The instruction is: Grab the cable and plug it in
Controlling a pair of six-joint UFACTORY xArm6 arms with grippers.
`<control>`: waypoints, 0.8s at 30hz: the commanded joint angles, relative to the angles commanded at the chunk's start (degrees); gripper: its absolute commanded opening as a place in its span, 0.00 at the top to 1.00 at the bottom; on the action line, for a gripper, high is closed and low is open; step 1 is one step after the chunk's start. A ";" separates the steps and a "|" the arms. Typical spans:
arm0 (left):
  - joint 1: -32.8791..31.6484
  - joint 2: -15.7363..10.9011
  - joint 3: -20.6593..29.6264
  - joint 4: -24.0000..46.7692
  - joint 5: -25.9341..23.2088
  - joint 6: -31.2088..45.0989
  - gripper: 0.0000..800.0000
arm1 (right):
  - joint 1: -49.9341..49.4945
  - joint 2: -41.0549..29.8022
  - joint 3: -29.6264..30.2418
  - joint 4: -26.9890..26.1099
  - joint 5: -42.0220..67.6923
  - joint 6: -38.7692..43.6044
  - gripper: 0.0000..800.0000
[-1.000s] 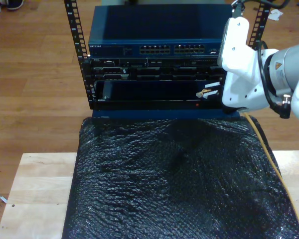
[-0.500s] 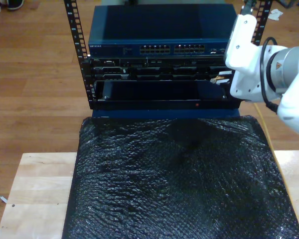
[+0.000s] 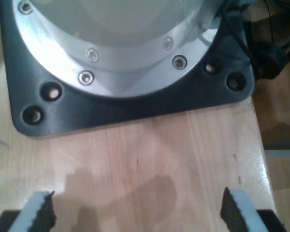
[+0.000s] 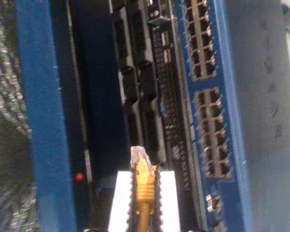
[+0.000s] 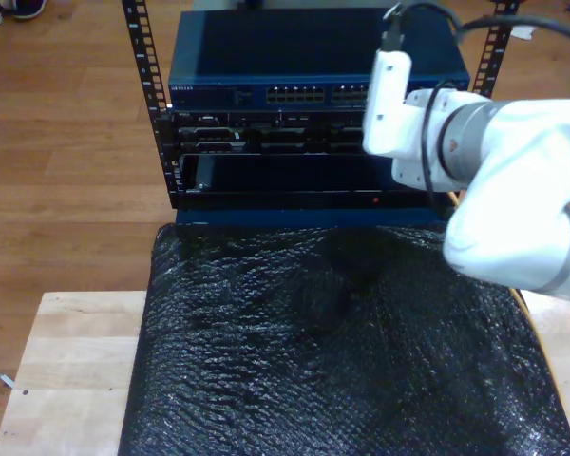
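Between the white pads of my second gripper [image 4: 144,191] sits the cable [image 4: 144,186], pinched tight, clear plug [image 4: 137,155] pointing at the rack's dark slots just beside the blue switch [image 4: 210,96]. My first gripper [image 3: 135,212] hangs spread wide over bare wooden tabletop [image 3: 150,154], near a black base plate [image 3: 111,113].

A wooden plank floor [image 5: 66,142] surrounds the pale wood table [image 5: 62,361] draped in black bubble wrap [image 5: 332,351].
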 joint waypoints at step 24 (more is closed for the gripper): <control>0.00 0.00 0.09 0.00 0.00 0.00 0.00 | 5.54 8.00 8.26 -2.46 -32.62 -1.49 1.00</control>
